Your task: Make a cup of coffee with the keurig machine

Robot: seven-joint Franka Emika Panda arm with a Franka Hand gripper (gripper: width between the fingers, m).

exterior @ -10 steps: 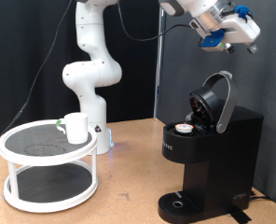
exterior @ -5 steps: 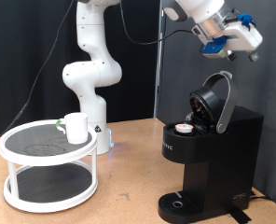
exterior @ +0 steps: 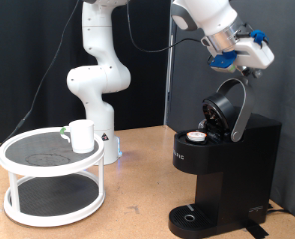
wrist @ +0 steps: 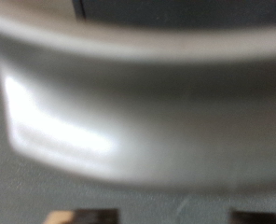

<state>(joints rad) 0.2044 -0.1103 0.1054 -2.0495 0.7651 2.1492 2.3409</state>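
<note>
The black keurig machine (exterior: 227, 164) stands at the exterior view's right with its rounded lid (exterior: 231, 108) hinged open. A small round white-rimmed pod (exterior: 197, 137) sits in the open holder. The white cup (exterior: 81, 135) stands on the top shelf of a round white rack at the exterior view's left. My gripper (exterior: 255, 58) hangs just above the raised lid's upper edge, holding nothing that I can see. The wrist view is filled by a blurred silver-grey curved band (wrist: 138, 103), very close; its fingertips show at the bottom edge.
The white two-shelf round rack (exterior: 50, 177) stands on the wooden table at the left. The arm's white base (exterior: 96, 90) rises behind it. A black backdrop stands behind the machine. The drip tray (exterior: 195, 216) at the machine's foot carries nothing.
My gripper has moved down and to the exterior view's left, closer to the top of the open lid. The cup, pod and machine have not moved.
</note>
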